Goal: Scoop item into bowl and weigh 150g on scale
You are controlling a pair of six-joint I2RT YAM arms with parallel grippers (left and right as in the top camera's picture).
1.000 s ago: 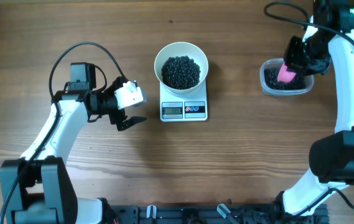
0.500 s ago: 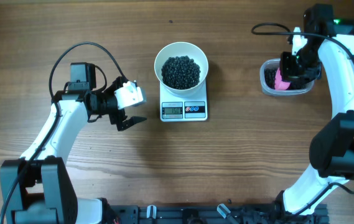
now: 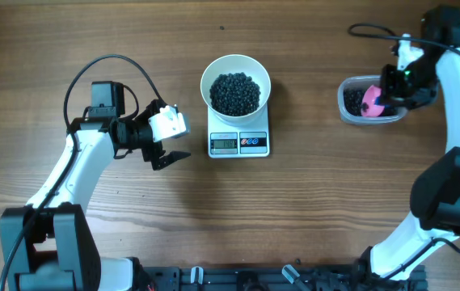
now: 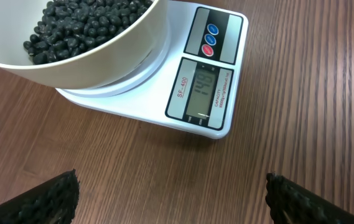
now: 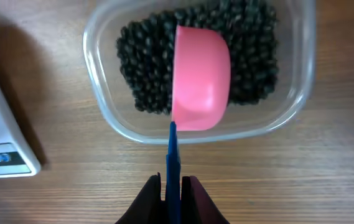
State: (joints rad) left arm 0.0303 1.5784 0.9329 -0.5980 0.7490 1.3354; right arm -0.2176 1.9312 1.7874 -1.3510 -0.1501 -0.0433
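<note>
Black beans [image 3: 235, 93] heaped in white bowl [image 3: 211, 71] atop scale [image 3: 238, 143], mid-desk [image 3: 310, 202], near left pincer [image 3: 171, 141], spread wide, empty. Right pincer [image 5: 172, 186] pinching blue handle [image 5: 172, 155] of pink scoop [image 5: 201, 78] over more beans in clear tub [image 5: 99, 99], well apart from bowl.

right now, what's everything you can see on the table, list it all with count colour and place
bowl: one, white, on the scale, holding a heap of beads
scale: one, white with a grey display, table centre
beads: many, black, in the bowl and in the tub
tub: one, clear plastic, far right of the table
scoop: one, pink with a blue handle, over the tub's beads
table: one, brown wood, under everything
left gripper: one, black and white, open and empty, left of the scale
right gripper: one, black, shut on the scoop's handle, at the tub
</note>
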